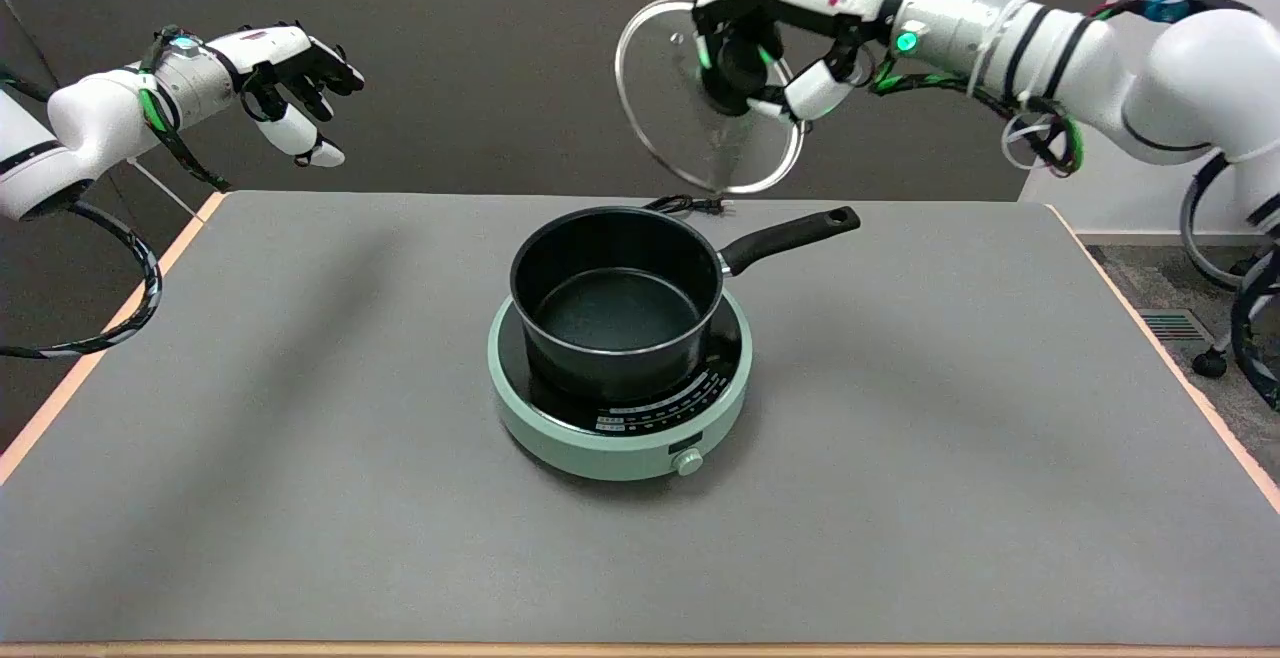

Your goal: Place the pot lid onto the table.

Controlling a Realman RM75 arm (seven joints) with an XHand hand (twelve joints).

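Above the black pot (615,303), I have the right hand (780,48) gripping the glass pot lid (665,78) by its knob, the lid tilted on edge in the air. Under the pot sits a green cooker (620,428), on the grey table (300,438).

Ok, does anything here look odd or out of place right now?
Only the glass pot lid: the right hand grips its knob, holding it steeply tilted in the air above the open pot. Nothing looks spilled or damaged.
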